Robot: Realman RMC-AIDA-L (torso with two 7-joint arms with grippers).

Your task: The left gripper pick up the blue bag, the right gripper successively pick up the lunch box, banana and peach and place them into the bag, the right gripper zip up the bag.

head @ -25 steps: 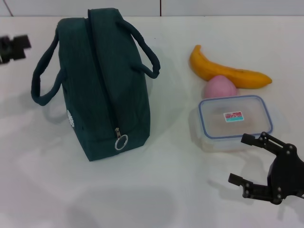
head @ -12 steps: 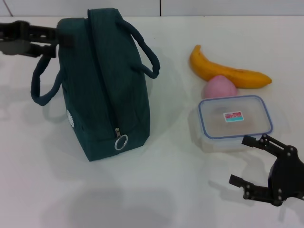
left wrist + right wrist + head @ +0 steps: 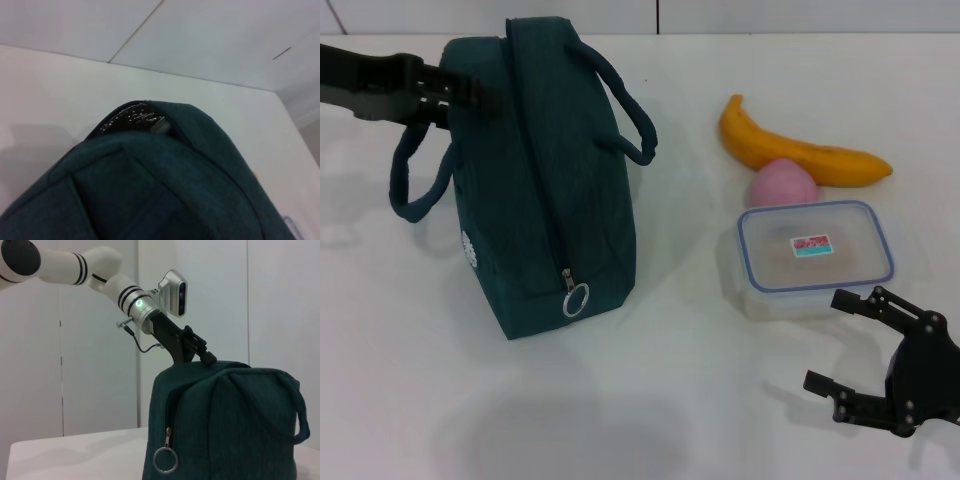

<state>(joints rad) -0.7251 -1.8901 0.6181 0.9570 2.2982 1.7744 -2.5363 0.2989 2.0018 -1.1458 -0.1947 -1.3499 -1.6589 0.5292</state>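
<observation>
At centre left of the head view, the blue bag [image 3: 545, 180] stands upright on the white table [image 3: 650, 400], unzipped, its metal ring pull [image 3: 576, 299] hanging at the near end and a round white logo [image 3: 469, 248] on its left side. My left gripper [image 3: 470, 95] reaches in from the upper left edge of the frame and sits at the bag's top left shoulder, just above the left loop handle [image 3: 410, 180]; I cannot tell how far its fingers are parted, nor whether they hold any fabric. From the right wrist view, this gripper [image 3: 200, 352] appears at the bag's [image 3: 225, 425] top edge, on a black bar leading to a silver arm with a green light [image 3: 139, 303]. At lower right of the head view, my right gripper [image 3: 840, 340] rests with fingers spread wide, holding nothing, just in front of the lunch box [image 3: 815, 255]. Behind the box lies the peach [image 3: 783, 184], touching the banana [image 3: 800, 150] beyond it.
</observation>
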